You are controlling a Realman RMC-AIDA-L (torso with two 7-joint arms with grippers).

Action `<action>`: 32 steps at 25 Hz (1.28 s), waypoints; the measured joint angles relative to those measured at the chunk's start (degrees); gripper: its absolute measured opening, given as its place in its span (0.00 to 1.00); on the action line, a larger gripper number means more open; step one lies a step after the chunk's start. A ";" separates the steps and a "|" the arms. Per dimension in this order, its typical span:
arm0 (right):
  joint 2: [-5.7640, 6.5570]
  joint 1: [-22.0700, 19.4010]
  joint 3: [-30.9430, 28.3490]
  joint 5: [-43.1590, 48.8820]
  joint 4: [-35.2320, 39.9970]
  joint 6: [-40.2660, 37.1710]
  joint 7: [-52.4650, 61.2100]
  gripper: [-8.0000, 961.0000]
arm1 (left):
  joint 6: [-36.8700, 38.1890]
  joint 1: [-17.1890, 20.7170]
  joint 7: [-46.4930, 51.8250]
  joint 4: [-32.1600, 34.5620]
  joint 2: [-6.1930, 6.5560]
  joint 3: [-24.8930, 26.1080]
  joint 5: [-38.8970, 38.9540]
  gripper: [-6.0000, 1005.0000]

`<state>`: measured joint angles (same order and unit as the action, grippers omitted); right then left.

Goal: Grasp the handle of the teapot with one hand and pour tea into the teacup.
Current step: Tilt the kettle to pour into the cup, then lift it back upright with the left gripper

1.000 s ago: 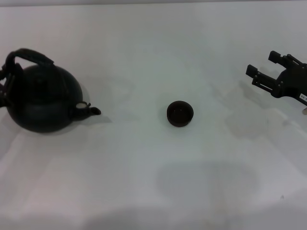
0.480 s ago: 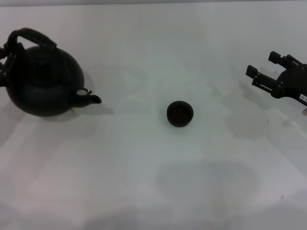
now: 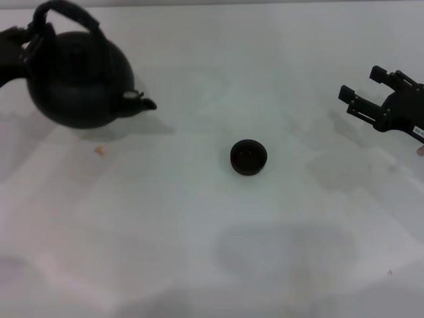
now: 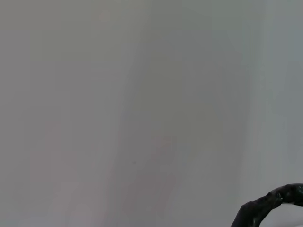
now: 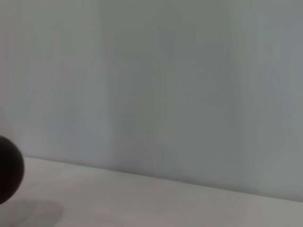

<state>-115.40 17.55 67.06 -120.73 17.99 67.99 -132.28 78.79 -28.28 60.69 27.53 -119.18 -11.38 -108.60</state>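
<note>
Left gripper (image 3: 20,46): far left, jaws clamped on handle (image 3: 66,12) | teapot (image 3: 79,76): held above counter (image 3: 199,225), spout toward centre, shadow below it | teacup (image 3: 248,157): upright mid-counter, well apart from teapot | right gripper (image 3: 368,89): at right edge above counter, jaws apart, holding nothing.

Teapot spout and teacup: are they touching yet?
Apart. The head view shows a wide stretch of bare table between the teapot spout, up by the left gripper, and the teacup. The right gripper waits at the right edge.
</note>
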 joint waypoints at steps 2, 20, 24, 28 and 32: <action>0.00 0.06 0.00 -0.20 0.11 0.06 0.00 0.88 | -1.63 -1.26 3.20 1.35 0.00 -2.51 0.12 0.17; 0.00 0.30 -0.09 -2.22 -0.15 0.53 -1.43 0.88 | -27.01 5.77 22.74 27.00 -0.22 -53.43 10.18 0.17; 0.00 0.35 -0.09 -2.74 0.02 0.57 -1.45 0.88 | -31.87 8.85 25.16 32.82 -0.07 -60.62 10.54 0.17; 0.00 0.51 -0.09 -3.01 0.09 0.57 -1.47 0.88 | -32.67 9.73 27.32 35.66 0.00 -62.11 10.59 0.16; 0.00 0.87 -0.09 -3.03 -0.07 0.57 -1.47 0.88 | -32.89 10.15 28.66 37.40 0.00 -63.75 10.32 0.16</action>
<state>-115.40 18.42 66.97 -123.76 17.92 68.57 -133.75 45.90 -18.12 89.35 64.93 -119.17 -75.13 -98.28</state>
